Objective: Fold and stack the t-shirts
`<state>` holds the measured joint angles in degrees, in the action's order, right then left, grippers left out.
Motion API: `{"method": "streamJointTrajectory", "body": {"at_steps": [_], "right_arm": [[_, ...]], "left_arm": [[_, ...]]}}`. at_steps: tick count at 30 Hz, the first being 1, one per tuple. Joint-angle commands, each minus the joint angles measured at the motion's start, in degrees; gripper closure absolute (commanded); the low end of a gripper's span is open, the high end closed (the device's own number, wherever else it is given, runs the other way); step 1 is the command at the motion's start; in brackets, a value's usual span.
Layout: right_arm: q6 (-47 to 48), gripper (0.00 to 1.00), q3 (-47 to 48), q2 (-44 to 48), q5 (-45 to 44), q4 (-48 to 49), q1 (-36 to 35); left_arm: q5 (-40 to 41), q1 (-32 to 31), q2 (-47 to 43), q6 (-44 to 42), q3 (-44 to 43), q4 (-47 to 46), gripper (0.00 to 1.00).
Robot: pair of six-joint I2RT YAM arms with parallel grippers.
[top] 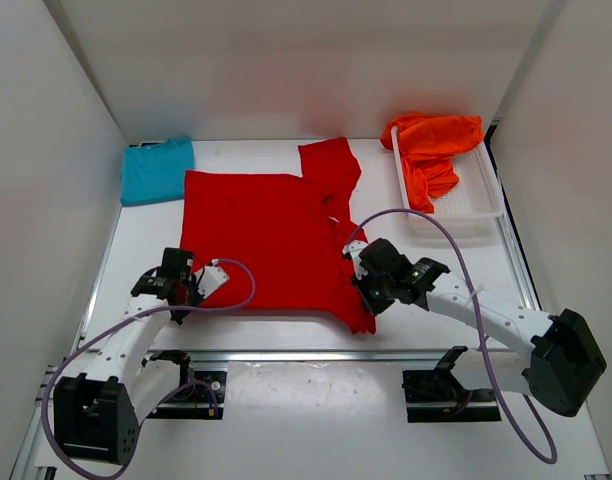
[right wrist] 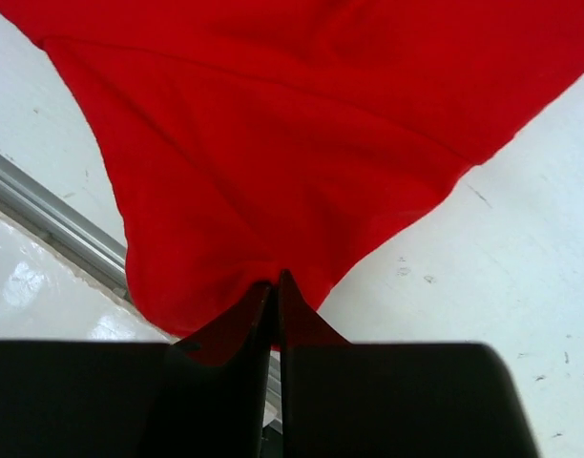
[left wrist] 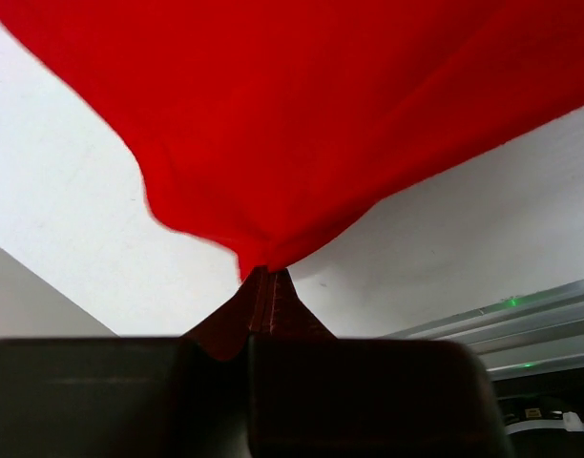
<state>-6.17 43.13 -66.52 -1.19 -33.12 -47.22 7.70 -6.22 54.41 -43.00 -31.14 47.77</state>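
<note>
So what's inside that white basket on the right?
A crumpled orange t-shirt, spilling over the far rim of the basket. The near end shows bare mesh. Anything beneath the shirt is covered.

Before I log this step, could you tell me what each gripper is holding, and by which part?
Both hold the red t-shirt: the left gripper pinches its near left corner, the right gripper its near right edge, close to the corner.

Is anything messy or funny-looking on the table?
Yes. The orange cloth t-shirt at the far right is crumpled in a heap and hangs partly over the rim of the white plastic mesh basket. The red cloth t-shirt lies spread out, and the teal-blue cloth t-shirt sits folded at the far left.
</note>
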Motion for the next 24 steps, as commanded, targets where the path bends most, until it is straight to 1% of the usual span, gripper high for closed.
{"method": "streamJointTrajectory", "body": {"at_steps": [1,5,6,7,8,9,10,11,12,13,14,17,18,19,21,23,24], "right_arm": [[1.3,0.91,0.0,-1.7,4.8,-2.3,1.3],[0.6,0.87,-2.1,0.4,6.0,-2.0,0.2],[0.4,0.80,-2.6,0.6,6.4,-1.8,0.0],[1.0,0.67,-2.2,0.8,6.6,-1.3,-0.3],[0.9,0.59,-1.9,0.5,7.0,-1.2,-0.2],[1.1,0.45,-1.7,0.3,7.3,-1.5,0.0],[1.3,0.39,-1.1,0.2,7.7,-2.4,0.3],[2.0,0.36,-0.4,0.3,7.6,-2.8,1.0],[2.0,0.36,0.2,0.3,7.5,-2.8,2.5],[2.0,0.37,0.8,1.6,7.6,-2.4,4.2],[1.6,0.38,1.8,2.8,7.7,-2.1,5.6],[-1.1,0.46,3.4,4.0,7.2,3.8,12.5],[-1.5,0.48,4.2,3.3,7.0,4.7,15.6],[-3.0,0.50,4.7,2.3,6.8,6.5,17.1],[-3.8,0.51,6.3,-2.0,7.1,9.1,19.4],[-2.9,0.48,7.7,-5.3,4.2,13.1,19.4],[-2.6,0.46,7.7,-7.6,3.7,13.4,19.2]], "left_arm": [[3.3,-0.4,-1.1,-2.6,1.9,-0.6,1.00],[4.1,1.4,-1.9,-5.0,4.3,-1.0,1.00],[4.5,1.5,-1.8,-5.4,4.4,-1.2,1.00],[4.7,1.7,-2.5,-5.7,4.9,-0.9,1.00],[4.6,1.5,-2.6,-5.9,5.0,-0.6,1.00],[4.7,1.3,-3.0,-6.3,5.7,-0.3,0.95],[4.9,1.5,-3.4,-6.7,5.6,0.3,0.86],[4.6,1.7,-4.3,-7.3,5.9,1.4,0.73],[4.5,2.1,-5.7,-7.8,5.9,2.9,0.68],[4.3,2.4,-6.3,-8.6,5.8,3.0,0.61],[4.0,3.5,-8.5,-8.9,5.6,3.8,0.57],[0.8,8.0,-14.3,-10.3,2.9,4.6,0.50],[-1.3,10.2,-15.6,-10.0,0.9,4.5,0.49],[-3.7,11.9,-16.0,-8.7,-1.4,4.3,0.48],[-7.1,13.4,-13.2,-5.4,-5.4,2.1,0.48],[-7.6,13.1,-9.7,0.7,-8.2,-1.3,0.44],[-7.4,12.1,-6.6,1.9,-8.8,-4.2,0.43]]}}
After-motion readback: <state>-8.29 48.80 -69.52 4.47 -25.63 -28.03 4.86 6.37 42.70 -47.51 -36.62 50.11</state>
